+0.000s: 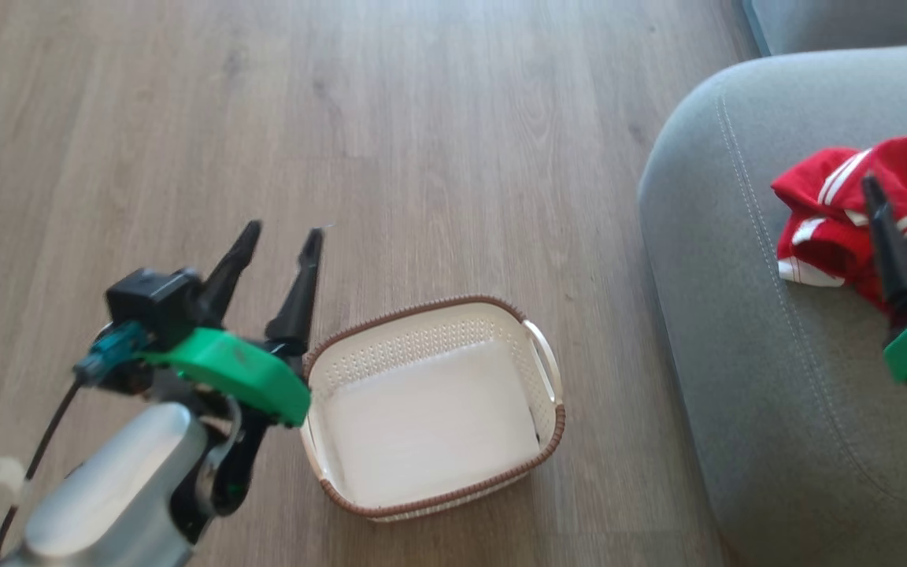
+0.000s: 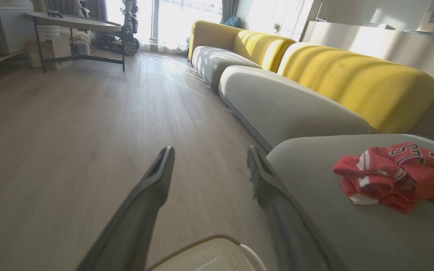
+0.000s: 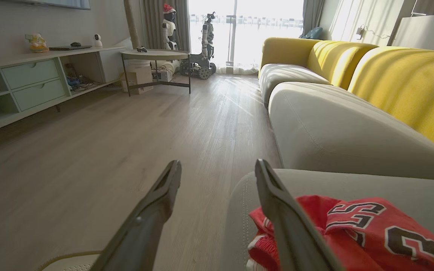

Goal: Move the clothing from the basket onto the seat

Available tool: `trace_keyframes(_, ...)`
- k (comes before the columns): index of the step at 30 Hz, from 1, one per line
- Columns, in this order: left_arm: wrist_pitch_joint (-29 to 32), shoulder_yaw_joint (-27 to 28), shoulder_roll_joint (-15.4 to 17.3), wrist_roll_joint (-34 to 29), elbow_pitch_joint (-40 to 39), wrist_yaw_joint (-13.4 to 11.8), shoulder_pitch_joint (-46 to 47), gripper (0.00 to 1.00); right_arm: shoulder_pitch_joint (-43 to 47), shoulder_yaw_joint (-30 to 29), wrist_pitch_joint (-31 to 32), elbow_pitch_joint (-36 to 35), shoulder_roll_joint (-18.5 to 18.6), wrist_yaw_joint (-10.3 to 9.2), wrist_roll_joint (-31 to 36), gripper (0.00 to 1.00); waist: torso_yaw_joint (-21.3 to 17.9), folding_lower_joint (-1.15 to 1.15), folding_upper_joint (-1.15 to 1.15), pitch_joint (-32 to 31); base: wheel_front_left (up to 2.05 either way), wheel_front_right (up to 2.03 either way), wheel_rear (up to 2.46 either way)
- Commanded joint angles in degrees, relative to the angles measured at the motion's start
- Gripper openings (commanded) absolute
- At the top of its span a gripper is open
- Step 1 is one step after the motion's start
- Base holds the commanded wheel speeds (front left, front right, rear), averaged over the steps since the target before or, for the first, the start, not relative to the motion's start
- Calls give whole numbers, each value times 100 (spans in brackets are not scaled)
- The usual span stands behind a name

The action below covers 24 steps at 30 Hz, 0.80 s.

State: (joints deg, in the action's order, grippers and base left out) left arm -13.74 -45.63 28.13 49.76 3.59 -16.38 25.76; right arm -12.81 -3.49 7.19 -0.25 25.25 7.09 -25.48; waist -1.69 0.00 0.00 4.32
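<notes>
clothing (image 1: 839, 213): one crumpled heap on seat (image 1: 737, 354), count unclear | basket (image 1: 422, 305): one, bare bottom visible | left hand (image 1: 284, 231), right hand (image 1: 906, 179) (cut off): both released

Soft red cloth clothing (image 1: 839, 228), perforated plastic basket (image 1: 422, 335), matt fabric seat (image 1: 737, 331)

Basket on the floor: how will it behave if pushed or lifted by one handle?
Basket is empty, thin perforated plastic: probably light, fairly stiff. On the smooth wood floor a push likely slides it rather than tips it; it's low and wide. Lifted by one handle, it would probably hang tilted.
</notes>
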Motion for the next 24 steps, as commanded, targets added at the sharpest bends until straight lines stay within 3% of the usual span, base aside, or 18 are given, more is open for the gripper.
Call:
trace_keyframes(1, -84, 417, 242, 56, -188, -82, 54, 100, 156, -47, -97, -306, -109, 40, 126, 100, 87, 0, 0, -102, 0, 0, 0)
trace_keyframes(12, -124, 1323, 194, -352, -543, -337, -889, 100, 1011, 132, -519, -701, -968, 40, 497, 100, 176, 0, 0, -207, 0, 0, 0)
trace_keyframes(18, -125, 2083, -55, -786, -735, -314, -1718, 100, 1354, 316, -1145, -670, -1227, 40, 551, 100, 149, 0, 0, -294, 0, 0, 0)
trace_keyframes(24, -125, 2481, -190, -1330, -881, -225, -2248, 100, 1589, 392, -1551, -493, -1435, 40, 728, 100, 129, 0, 0, -347, 0, 0, 0)
